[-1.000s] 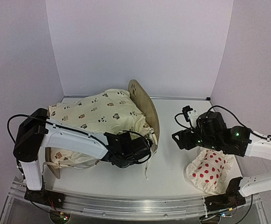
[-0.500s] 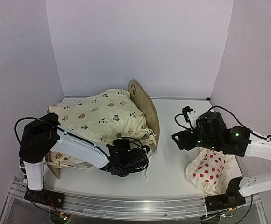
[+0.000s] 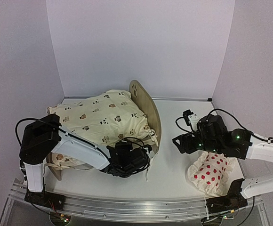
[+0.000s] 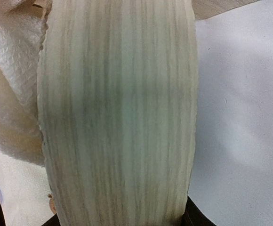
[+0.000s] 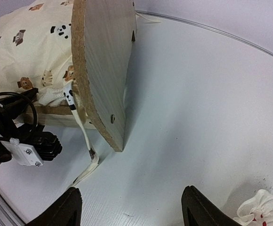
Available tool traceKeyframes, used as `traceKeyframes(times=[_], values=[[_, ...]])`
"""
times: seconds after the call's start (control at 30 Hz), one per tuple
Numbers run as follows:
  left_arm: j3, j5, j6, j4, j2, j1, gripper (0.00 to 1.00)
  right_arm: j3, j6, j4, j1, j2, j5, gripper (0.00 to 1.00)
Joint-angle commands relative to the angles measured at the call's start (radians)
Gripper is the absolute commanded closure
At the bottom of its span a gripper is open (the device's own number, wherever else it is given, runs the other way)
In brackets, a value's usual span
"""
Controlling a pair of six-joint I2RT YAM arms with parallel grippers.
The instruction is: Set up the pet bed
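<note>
The pet bed (image 3: pixel 148 110) stands left of centre, its rounded plywood end board (image 5: pixel 106 61) with a paw cutout upright at its right end. A cream animal-print cushion (image 3: pixel 103 115) is heaped over the frame. My left gripper (image 3: pixel 139 157) is at the bed's near side, by that end board. In the left wrist view a pale wooden side rail (image 4: pixel 117 117) fills the whole span between the two black fingers of my left gripper (image 4: pixel 120 221), and the jaws are closed against it. My right gripper (image 3: pixel 181 141) hovers open over bare table right of the end board, fingers (image 5: pixel 63 212) wide apart.
A white pillow with red dots (image 3: pixel 212 174) lies crumpled at the near right, under my right arm, its frilled edge (image 5: pixel 261 209) just showing. A cushion tie strap (image 5: pixel 82 136) trails onto the table by the end board's foot. Walls close in on three sides.
My left gripper has slid slightly toward the near edge and its jaws have closed in on the bed's side rail. The right gripper has barely shifted.
</note>
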Motion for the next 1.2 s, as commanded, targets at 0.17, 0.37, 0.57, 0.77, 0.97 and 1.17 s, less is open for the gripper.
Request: traceKeyframes(times=[0.17, 0.37, 0.57, 0.77, 0.97, 1.17], values=[[0.222, 0.052, -0.067, -0.19, -0.069, -0.002, 0.61, -0.05, 0.039, 0.066, 0.006, 0.007, -0.095, 0.26], [0.281, 0.064, -0.05, -0.202, -0.073, -0.001, 0.61, -0.128, 0.123, 0.281, 0.008, 0.052, -0.257, 0.31], [0.327, 0.064, -0.03, -0.2, -0.072, 0.0, 0.61, -0.154, 0.185, 0.518, 0.082, 0.186, -0.301, 0.38], [0.358, 0.064, -0.024, -0.205, -0.077, 0.015, 0.61, -0.209, 0.216, 0.792, 0.127, 0.313, -0.218, 0.42], [0.374, 0.072, -0.02, -0.189, -0.096, 0.029, 0.61, -0.27, 0.211, 1.09, 0.135, 0.485, -0.024, 0.43], [0.372, 0.08, -0.011, -0.18, -0.099, 0.031, 0.61, -0.254, 0.188, 1.366, 0.135, 0.712, 0.132, 0.44]])
